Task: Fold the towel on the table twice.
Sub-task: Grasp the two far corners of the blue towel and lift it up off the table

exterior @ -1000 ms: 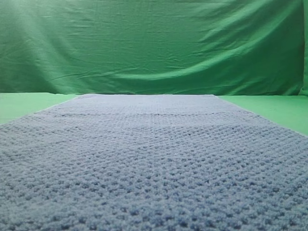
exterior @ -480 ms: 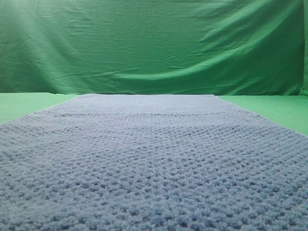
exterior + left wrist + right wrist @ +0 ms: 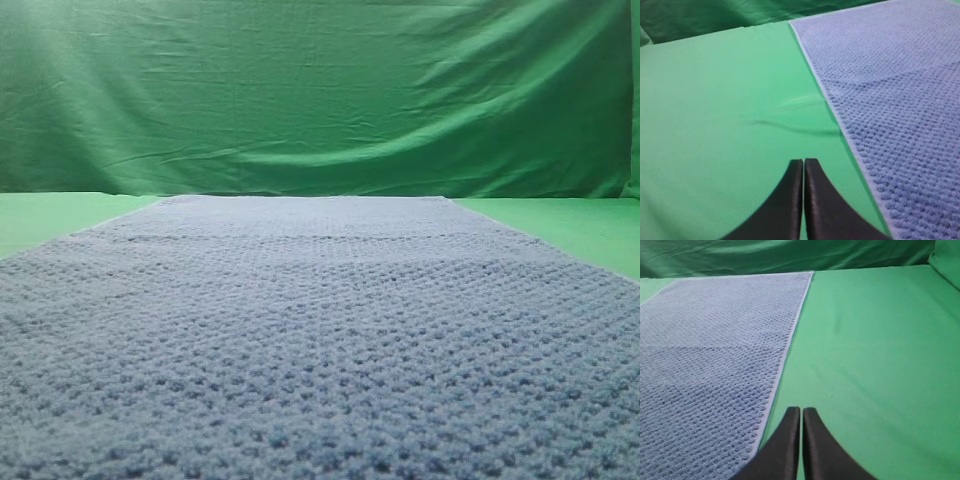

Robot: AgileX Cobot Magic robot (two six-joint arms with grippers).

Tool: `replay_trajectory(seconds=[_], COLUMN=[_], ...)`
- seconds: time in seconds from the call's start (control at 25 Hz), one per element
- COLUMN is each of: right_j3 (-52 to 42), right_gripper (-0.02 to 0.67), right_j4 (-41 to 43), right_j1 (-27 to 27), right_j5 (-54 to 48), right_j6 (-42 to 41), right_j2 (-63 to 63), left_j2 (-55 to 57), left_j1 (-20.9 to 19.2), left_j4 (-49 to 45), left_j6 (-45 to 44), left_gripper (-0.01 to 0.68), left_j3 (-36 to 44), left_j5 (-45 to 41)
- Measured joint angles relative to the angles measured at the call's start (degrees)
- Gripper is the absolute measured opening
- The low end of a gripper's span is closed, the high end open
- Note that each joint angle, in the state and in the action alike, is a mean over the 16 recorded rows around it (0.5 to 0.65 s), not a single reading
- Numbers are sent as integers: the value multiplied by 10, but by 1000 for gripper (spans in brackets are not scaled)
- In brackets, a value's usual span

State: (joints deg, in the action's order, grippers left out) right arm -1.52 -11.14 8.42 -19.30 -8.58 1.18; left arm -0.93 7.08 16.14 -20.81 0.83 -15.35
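Towel: the towel (image 3: 320,330) is seen spread flat and unfolded on the table (image 3: 715,100), its long sides running away from the high camera; no crease or doubled layer is visible.
Towel edges: the left border is seen in the left wrist view just to the right of the left gripper (image 3: 803,167), and the right border in the right wrist view just to the left of the right gripper (image 3: 801,415).
Change: none is found; across the last second the high view is matched in every fold of the backdrop curtain (image 3: 320,90) and every row of the weave (nothing has been lifted or shifted).
Left gripper: fingers pressed together, nothing held, poised over bare green cloth beside the towel.
Right gripper: likewise closed and empty, apart from the towel.
Table cloth: a faint wrinkle (image 3: 790,127) is seen near the towel's left edge.
Meaning for the task: neither fold is judged to have been begun; the fingers would need to be opened before an edge could be taken.
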Motion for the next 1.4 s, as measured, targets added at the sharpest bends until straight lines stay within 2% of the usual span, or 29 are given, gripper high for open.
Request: replay_trajectory(seconds=[0.4, 0.56, 0.72, 0.88, 1.16, 1.4], right_j3=[0, 4, 28, 77, 186, 244], right_gripper=[0, 0, 0, 0, 0, 0], right_j4=[-7, -10, -11, -11, -8, -7], right_j1=[0, 0, 0, 0, 0, 0], right_j5=[109, 149, 159, 143, 78, 44], right_j6=[5, 17, 31, 42, 23, -8], right_j2=[0, 0, -9, -42, -159, -274], left_j2=[0, 1, 13, 53, 183, 295], left_j1=[0, 0, 0, 0, 0, 0], left_j4=[47, 58, 60, 61, 59, 61], left_j6=[12, 35, 59, 82, 94, 95], left_gripper=[0, 0, 0, 0, 0, 0], left_j3=[0, -11, -46, -105, -233, -299], left_j5=[194, 226, 192, 114, -42, -99])
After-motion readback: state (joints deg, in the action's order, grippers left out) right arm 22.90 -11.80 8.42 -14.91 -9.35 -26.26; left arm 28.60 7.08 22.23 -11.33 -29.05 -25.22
